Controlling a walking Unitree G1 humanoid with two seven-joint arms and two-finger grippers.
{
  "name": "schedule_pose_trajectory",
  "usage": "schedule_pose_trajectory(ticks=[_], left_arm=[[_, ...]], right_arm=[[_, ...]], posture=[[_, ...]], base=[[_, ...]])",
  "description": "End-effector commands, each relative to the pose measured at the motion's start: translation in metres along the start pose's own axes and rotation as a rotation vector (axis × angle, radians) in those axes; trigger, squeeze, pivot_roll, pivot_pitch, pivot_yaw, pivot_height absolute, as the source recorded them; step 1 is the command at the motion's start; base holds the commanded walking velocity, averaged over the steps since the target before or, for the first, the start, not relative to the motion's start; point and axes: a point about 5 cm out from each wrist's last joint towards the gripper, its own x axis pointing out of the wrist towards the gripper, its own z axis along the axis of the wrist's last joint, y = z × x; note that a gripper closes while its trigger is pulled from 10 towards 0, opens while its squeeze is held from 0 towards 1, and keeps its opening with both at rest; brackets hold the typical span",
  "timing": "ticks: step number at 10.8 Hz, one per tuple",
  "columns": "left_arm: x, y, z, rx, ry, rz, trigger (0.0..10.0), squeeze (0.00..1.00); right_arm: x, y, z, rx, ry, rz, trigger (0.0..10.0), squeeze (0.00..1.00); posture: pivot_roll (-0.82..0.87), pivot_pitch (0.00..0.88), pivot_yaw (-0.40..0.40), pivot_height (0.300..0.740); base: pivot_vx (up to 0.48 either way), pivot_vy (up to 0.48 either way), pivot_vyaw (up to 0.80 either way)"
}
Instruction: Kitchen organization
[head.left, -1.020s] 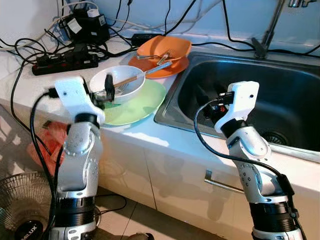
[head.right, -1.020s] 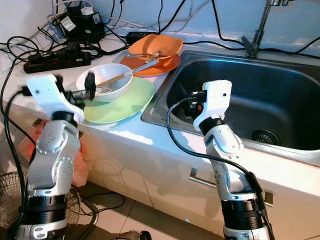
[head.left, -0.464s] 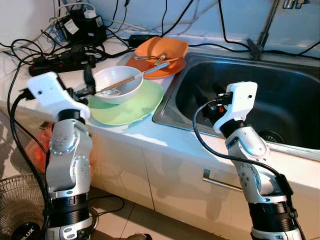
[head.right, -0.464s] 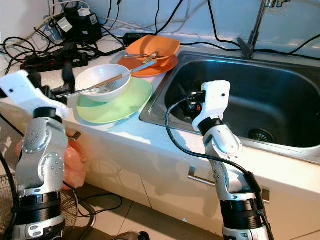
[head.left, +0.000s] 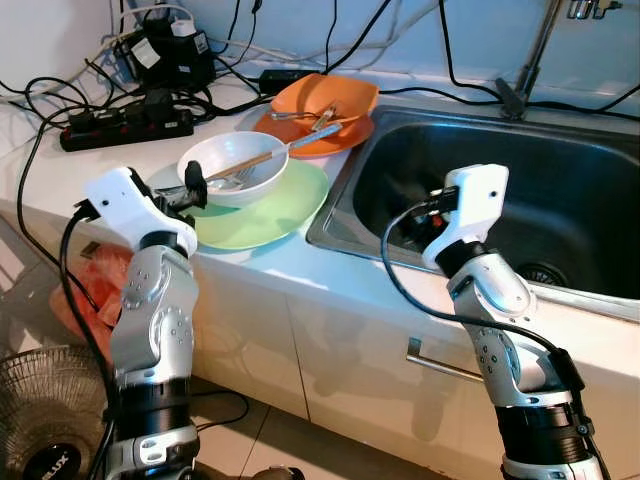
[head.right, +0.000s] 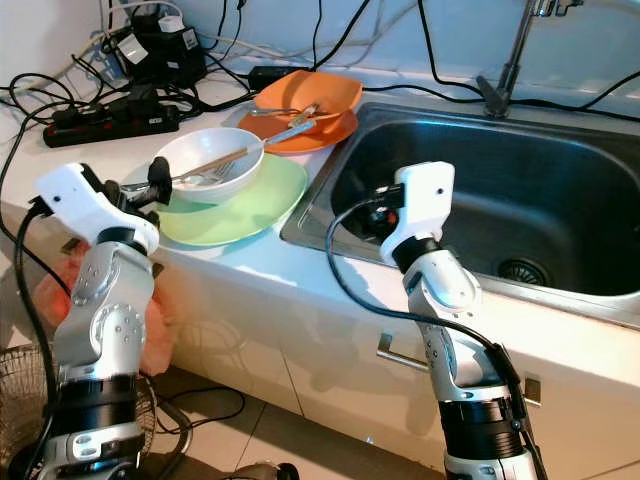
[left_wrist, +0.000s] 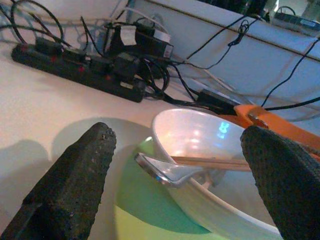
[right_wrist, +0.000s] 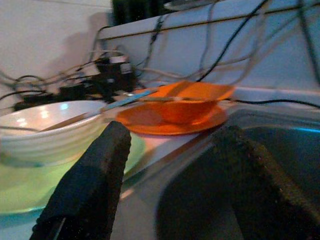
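Chopsticks lie across the white bowl, long axis running from its near-left rim up toward the orange dishes. Bowl sits on the green plate, left of the sink. Left gripper spreads wide at the bowl's rim. Right gripper gapes wide over the sink's edge.

Left claw spread wide; right claw too — both arms raised.
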Motion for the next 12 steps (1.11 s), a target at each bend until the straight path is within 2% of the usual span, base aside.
schedule_pose_trajectory(ticks=[1,5,6,8,9,10,11,12], left_arm=[[0.004,0.0,0.001,-0.017,0.0,-0.006,10.0,0.0],[0.009,-0.005,-0.001,-0.082,0.017,-0.035,10.0,0.0],[0.011,-0.007,-0.003,-0.114,0.032,-0.051,10.0,0.0],[0.016,-0.011,-0.008,-0.234,0.077,-0.068,10.0,0.0],[0.018,-0.012,-0.011,-0.299,0.092,-0.068,5.2,0.0],[0.019,-0.011,-0.011,-0.307,0.092,-0.064,1.6,0.0],[0.02,-0.011,-0.012,-0.338,0.101,-0.061,0.0,0.0],[0.02,-0.01,-0.012,-0.346,0.099,-0.063,0.0,0.0]], right_arm=[[-0.001,0.011,0.0,0.017,0.022,0.1,10.0,0.0],[-0.011,0.023,-0.007,0.04,0.088,0.267,10.0,0.0],[-0.013,0.023,-0.007,0.042,0.097,0.283,10.0,0.0],[-0.013,0.021,-0.007,0.031,0.098,0.272,10.0,0.0],[-0.013,0.021,-0.007,0.031,0.094,0.266,10.0,0.0],[-0.013,0.021,-0.006,0.03,0.093,0.267,10.0,0.0],[-0.013,0.02,-0.006,0.03,0.093,0.262,10.0,0.0],[-0.014,0.02,-0.006,0.038,0.095,0.27,10.0,0.0]], posture=[[0.04,0.041,0.095,0.74],[0.03,0.043,0.097,0.74],[0.03,0.042,0.099,0.74],[0.03,0.04,0.102,0.74],[0.03,0.036,0.105,0.74],[0.03,0.036,0.106,0.74],[0.03,0.035,0.106,0.74],[0.03,0.033,0.105,0.74]], base=[[0.0,0.0,0.0],[0.0,0.0,0.0],[0.0,0.0,0.0],[0.0,0.0,0.0],[0.0,0.0,0.0],[0.0,0.0,0.0],[0.0,0.0,0.0],[0.0,0.0,0.0]])
